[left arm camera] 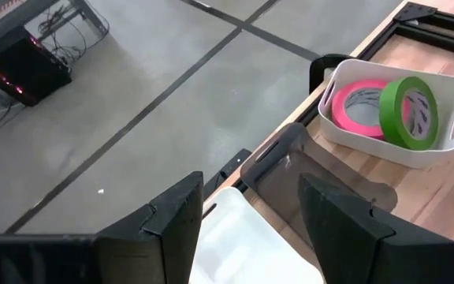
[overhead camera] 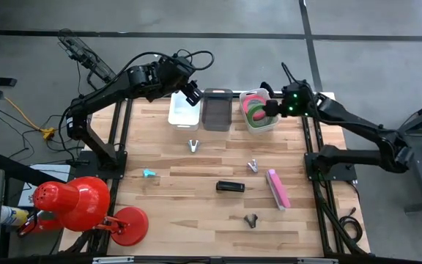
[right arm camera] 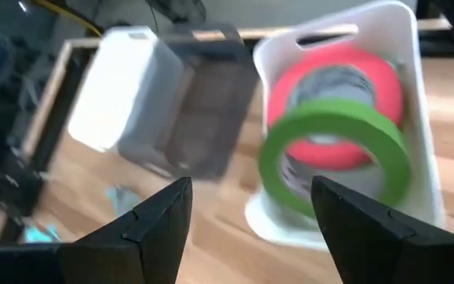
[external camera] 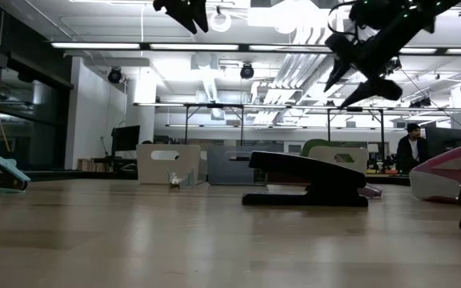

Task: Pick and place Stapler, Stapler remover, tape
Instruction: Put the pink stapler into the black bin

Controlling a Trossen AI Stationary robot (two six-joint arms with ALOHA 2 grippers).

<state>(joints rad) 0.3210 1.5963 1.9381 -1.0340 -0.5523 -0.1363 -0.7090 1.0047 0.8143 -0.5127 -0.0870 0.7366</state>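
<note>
The tape, a pink roll (right arm camera: 333, 95) and a green roll (right arm camera: 337, 154), stands in the white bin (overhead camera: 258, 123) at the table's far right; the green roll leans on the pink one. My right gripper (right arm camera: 251, 237) hangs open above and just beside that bin (overhead camera: 273, 107), holding nothing. My left gripper (overhead camera: 191, 94) hovers open over the other white bin (overhead camera: 182, 111) at the far edge, also with nothing in it. A black stapler (overhead camera: 230, 186) and a pink stapler (overhead camera: 278, 188) lie on the table. Staple removers lie at the middle (overhead camera: 193, 145), right of it (overhead camera: 253, 166) and near the front (overhead camera: 250, 220).
A grey bin (overhead camera: 217, 110) stands between the two white bins. A small teal object (overhead camera: 149, 173) lies at the table's left. A red lamp (overhead camera: 79, 202) stands at the near left corner. A person (external camera: 413, 144) stands in the room beyond the table.
</note>
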